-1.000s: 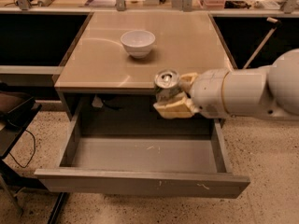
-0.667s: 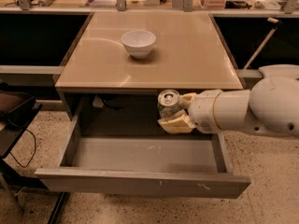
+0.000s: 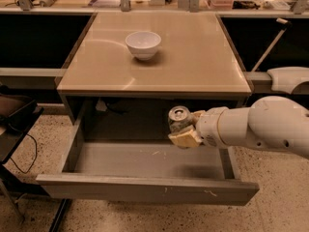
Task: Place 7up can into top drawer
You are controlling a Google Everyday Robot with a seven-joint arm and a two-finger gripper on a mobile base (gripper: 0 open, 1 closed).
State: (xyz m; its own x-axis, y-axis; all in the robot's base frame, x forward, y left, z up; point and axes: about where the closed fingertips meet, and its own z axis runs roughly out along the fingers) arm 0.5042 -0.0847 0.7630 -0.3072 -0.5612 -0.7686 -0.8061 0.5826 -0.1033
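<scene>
**A:** Take it from the big things down. What's there?

**B:** The tan tabletop sits over the top drawer, which stands wide open with its grey bottom bare. The white arm comes in from the right, across the drawer's right wall. A white bowl sits up on the tabletop, well apart from all this.

**A:** And the 7up can?

**B:** The 7up can is tilted, silver top tipped up toward the camera. It hangs over the right half of the drawer's inside, below the tabletop's front edge. The jaws, at the arm's left end, are clamped on its lower side (the tan one in front is plain to see). The can sits left of the wrist, and the drawer bottom lies straight beneath it.

**A:** So the move turns on that drop?

**B:** I'd judge so: straight down, then release. A shadow on the bottom suggests the can hangs clear of it.

**A:** What's hidden?

**B:** The can's base and the far jaw are covered. The gap beneath is hard to judge, and the arm hides the drawer's right rear corner.
</scene>
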